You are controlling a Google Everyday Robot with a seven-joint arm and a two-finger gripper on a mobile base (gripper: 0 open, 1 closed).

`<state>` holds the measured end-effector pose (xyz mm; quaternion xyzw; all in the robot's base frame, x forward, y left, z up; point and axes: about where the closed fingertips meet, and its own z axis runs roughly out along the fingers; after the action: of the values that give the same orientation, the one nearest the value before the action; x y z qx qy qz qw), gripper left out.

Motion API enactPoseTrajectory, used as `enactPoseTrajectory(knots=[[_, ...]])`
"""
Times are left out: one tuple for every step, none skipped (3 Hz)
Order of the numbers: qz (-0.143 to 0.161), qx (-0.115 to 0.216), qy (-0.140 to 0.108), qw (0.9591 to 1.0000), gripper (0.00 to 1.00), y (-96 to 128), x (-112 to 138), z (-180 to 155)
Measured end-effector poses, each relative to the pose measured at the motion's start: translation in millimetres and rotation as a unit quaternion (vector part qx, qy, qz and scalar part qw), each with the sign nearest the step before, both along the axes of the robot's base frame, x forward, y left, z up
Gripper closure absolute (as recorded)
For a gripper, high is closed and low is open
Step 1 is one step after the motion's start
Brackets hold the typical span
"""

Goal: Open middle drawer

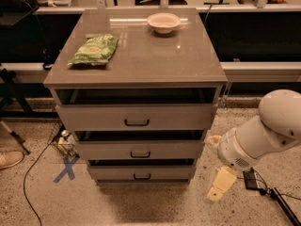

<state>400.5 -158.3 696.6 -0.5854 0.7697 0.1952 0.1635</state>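
The cabinet has three stacked drawers. The middle drawer [108, 150] is grey-beige with a small black bar handle [140, 154], and its front sits flush with the drawer fronts above and below. My gripper [211, 168] hangs low to the right of the cabinet, about level with the middle and bottom drawers. Its cream fingers [220, 184] are spread apart with nothing between them, and it touches no drawer. The white arm [263, 133] reaches in from the right edge.
On the cabinet top [155, 60] lie a green chip bag [95, 49] and a white bowl [163, 21]. Top drawer [94, 118] and bottom drawer [108, 173] frame the middle one. Cables [275, 197] run on the floor at right; a blue X [66, 167] and a shoe [9, 159] lie left.
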Motion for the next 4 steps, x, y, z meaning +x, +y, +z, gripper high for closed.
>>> enactPoseTrajectory(knots=[[0.007, -0.008, -0.001, 0.9999, 0.0, 0.3, 5.1, -13.5], [0.043, -0.033, -0.028, 0.9981, 0.0, -3.8, 32.7, -54.7], [0.085, -0.044, -0.056, 0.9938, 0.0, -10.5, 66.1, -105.5], [0.085, -0.044, -0.056, 0.9938, 0.0, -10.6, 66.1, -105.6]])
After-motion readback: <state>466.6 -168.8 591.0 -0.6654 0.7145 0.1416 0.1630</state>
